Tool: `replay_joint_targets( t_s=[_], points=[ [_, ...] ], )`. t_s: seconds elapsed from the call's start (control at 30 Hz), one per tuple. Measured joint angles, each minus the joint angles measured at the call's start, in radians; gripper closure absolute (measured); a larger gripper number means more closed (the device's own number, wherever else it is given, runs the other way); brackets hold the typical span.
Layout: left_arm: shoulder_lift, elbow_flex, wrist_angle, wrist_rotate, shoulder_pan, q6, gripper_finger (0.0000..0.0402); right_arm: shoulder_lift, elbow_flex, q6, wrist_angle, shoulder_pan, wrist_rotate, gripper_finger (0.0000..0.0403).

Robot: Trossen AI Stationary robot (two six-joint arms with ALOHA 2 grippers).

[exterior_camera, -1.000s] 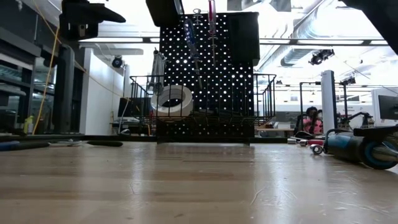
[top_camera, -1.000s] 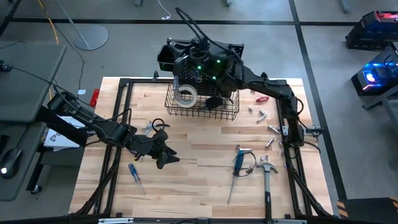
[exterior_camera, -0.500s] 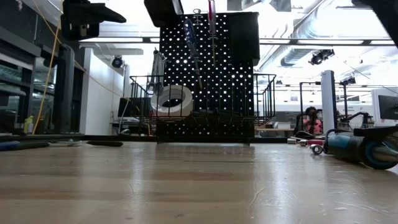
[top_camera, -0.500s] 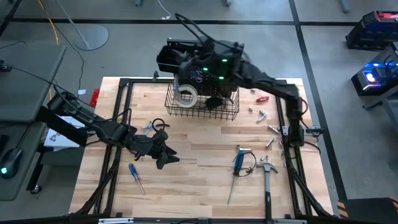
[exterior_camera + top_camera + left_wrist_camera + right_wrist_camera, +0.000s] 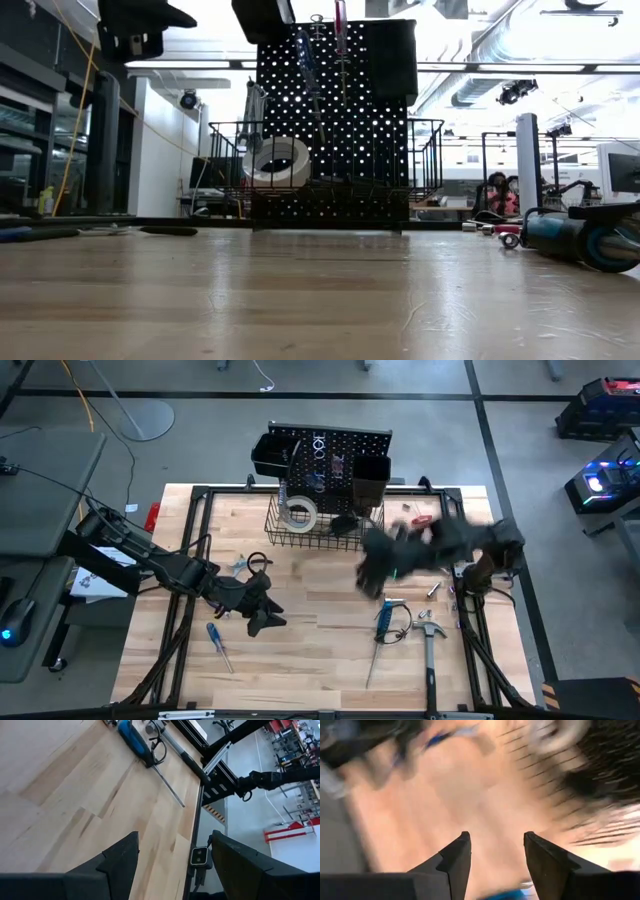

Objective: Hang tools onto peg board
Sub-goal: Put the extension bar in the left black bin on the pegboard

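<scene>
The black peg board [image 5: 325, 445] stands upright at the table's far edge, with two black bins [image 5: 268, 455] and a wire basket [image 5: 330, 530] that holds the white tape roll [image 5: 298, 511]. Two screwdrivers [image 5: 338, 40] hang on the board. A blue-handled screwdriver [image 5: 383, 622] and a hammer [image 5: 430, 645] lie on the table's near right, and another blue screwdriver [image 5: 218, 644] lies near left. My right gripper [image 5: 495, 837] is open and blurred, above the table in front of the basket [image 5: 370, 575]. My left gripper [image 5: 172, 837] hovers open and empty over the table's left part [image 5: 264, 616].
Small silver wrenches and sockets [image 5: 428, 555] and a red piece [image 5: 420, 518] lie scattered at the far right. A dark tool [image 5: 252, 563] lies by the left arm. A black frame [image 5: 190, 560] runs along the table's edges. Bare wood [image 5: 320, 650] shows in the near middle.
My right gripper has swung quickly away from the peg board, toward the table's near and right side and a little down, so the board and bins now show uncovered. My left arm has stayed in place.
</scene>
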Motion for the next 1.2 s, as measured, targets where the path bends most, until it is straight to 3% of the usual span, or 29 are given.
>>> replay_joint_targets(
  t_s=[0.2,0.33,0.47,0.7,0.93,1.2],
  points=[
    [0.0,0.0,0.001,0.063,0.004,0.001,0.0169,-0.018,-0.403,0.454,-0.01,0.169,-0.259,0.0231],
    [0.0,0.0,-0.001,0.076,0.004,0.002,0.0169,-0.062,-0.706,0.765,0.161,0.23,-0.375,0.0231],
    [0.0,0.0,0.0,0.076,0.004,-0.001,0.0169,-0.124,-0.954,1.101,0.157,0.231,-0.416,0.0231],
    [0.0,0.0,0.003,0.074,0.006,-0.017,0.0169,-0.372,-1.342,1.497,0.225,0.171,-0.352,0.0231],
    [0.0,0.0,0.007,0.061,0.014,-0.029,0.0169,-0.616,-1.674,1.513,0.432,0.003,-0.304,0.0231],
    [0.0,0.0,0.006,0.06,0.023,-0.061,0.0169,-0.648,-1.875,1.489,0.672,-0.156,-0.321,0.0231]
  ],
)
